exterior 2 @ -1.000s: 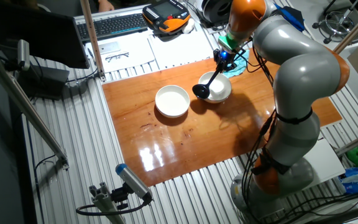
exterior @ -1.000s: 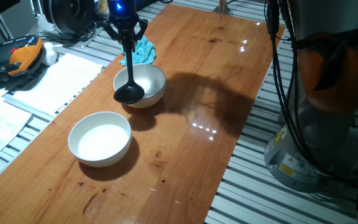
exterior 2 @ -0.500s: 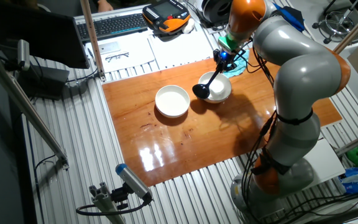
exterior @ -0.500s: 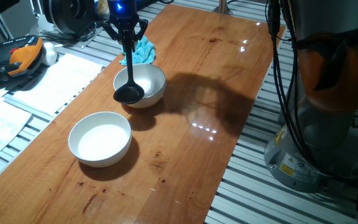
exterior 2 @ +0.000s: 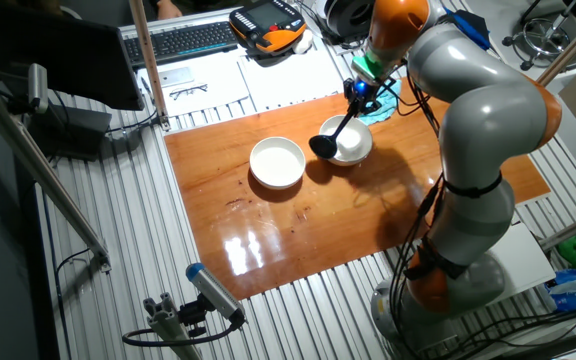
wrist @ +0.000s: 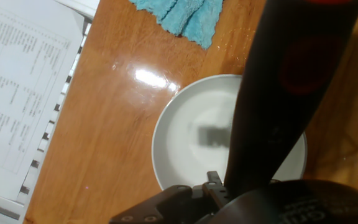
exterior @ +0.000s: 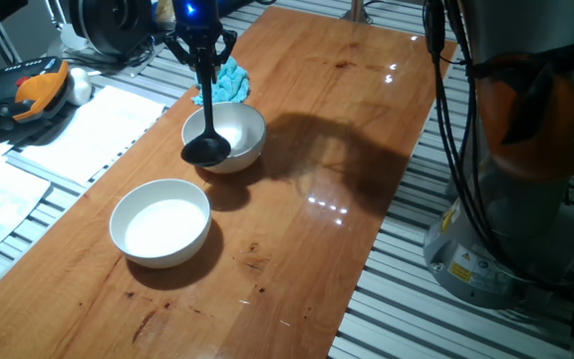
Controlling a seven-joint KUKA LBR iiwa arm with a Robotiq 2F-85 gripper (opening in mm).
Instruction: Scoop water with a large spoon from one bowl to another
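The big spoon (exterior: 207,128) is black, with a long thin handle and a round deep scoop; it hangs almost straight down from the gripper (exterior: 200,45), which is closed tight on the top of the handle; a blue light glows just above the gripper. The scoop hangs at the front rim of the far bowl (exterior: 237,135), on the side that faces the near bowl (exterior: 159,221); I cannot tell if the scoop touches the rim; I cannot tell if there is water in the scoop.

Both bowls are white and sit on the wooden table (exterior: 297,199), near each other but not touching; the inside of the near bowl looks flat and white, and the water in it is too hard to see to be sure.

In the hand view the spoon handle (wrist: 284,106) fills the right side as a dark bar, and the far bowl (wrist: 185,134) lies right under it. A blue cloth (exterior: 227,82) lies on the table just behind the far bowl. White papers (exterior: 88,130) lie beside the table; a keyboard (exterior 2: 193,38) lies past the papers. The big grey and orange robot arm (exterior 2: 478,120) bends over the table from the side.
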